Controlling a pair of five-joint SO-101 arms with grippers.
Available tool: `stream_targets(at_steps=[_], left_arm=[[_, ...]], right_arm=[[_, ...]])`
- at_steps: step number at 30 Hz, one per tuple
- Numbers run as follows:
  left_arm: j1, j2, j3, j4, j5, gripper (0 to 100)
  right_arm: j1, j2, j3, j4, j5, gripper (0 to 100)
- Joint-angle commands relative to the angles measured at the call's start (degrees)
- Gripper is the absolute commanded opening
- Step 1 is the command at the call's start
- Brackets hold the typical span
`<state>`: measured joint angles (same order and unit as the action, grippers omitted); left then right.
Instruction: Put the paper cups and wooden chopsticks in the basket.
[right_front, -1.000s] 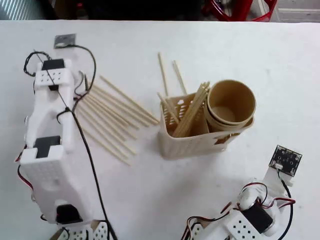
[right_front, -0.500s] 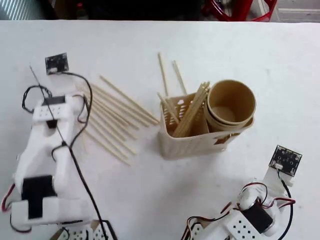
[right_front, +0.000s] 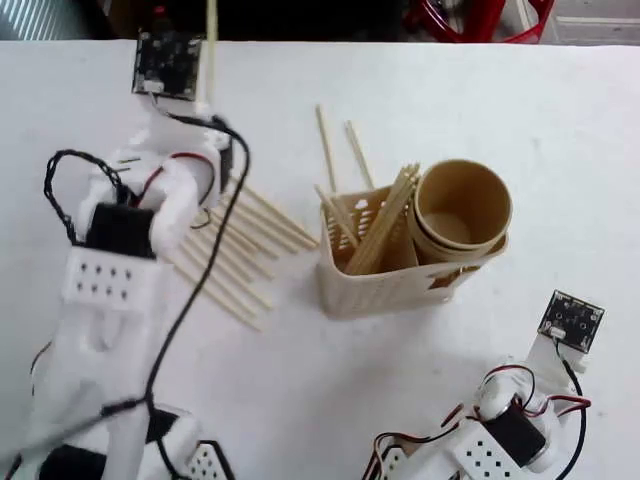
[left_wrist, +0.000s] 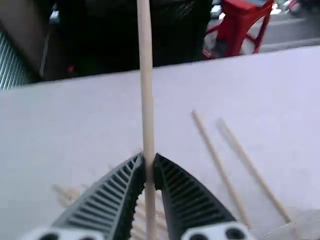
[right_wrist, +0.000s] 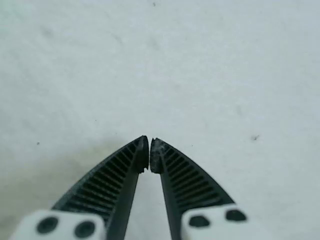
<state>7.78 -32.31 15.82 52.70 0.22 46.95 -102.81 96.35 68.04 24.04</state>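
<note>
Tool: left gripper (left_wrist: 149, 160) — ribbed black jaws pinch one chopstick (left_wrist: 145, 75), a thin, round, pale wooden rod that stands straight out past the tips. In the high view the rod sits over the far left of the table (right_front: 560, 130), well apart from the basket (right_front: 400, 285).

Basket: cream plastic, rectangular, perforated walls. Nested tan paper cups (right_front: 462, 205) fill its right side; a leaning bundle (right_front: 385, 225) of wooden rods fills its left.

Loose sticks (right_front: 240, 255) lie fanned on the matte white table between the left arm and the basket — two more (right_front: 335, 145) lie behind the basket.

The right gripper (right_wrist: 149, 150) has its jaw tips touching, over the table at the front right.
</note>
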Motion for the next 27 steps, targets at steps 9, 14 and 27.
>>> stream_targets(at_steps=[9, 14, 27], left_arm=[[25.54, -5.93, -15.82, -7.74, -0.79, 2], [33.10, -3.47, -15.56, -10.02, -0.88, 2], [36.53, -7.87, 9.67, -25.23, -7.30, 3]], right_arm=[[0.40, -0.48, 0.53, -0.57, -0.18, 1.9], [0.40, -0.48, 0.53, -0.57, -0.18, 1.9], [0.40, -0.48, 0.53, -0.57, -0.18, 1.9]])
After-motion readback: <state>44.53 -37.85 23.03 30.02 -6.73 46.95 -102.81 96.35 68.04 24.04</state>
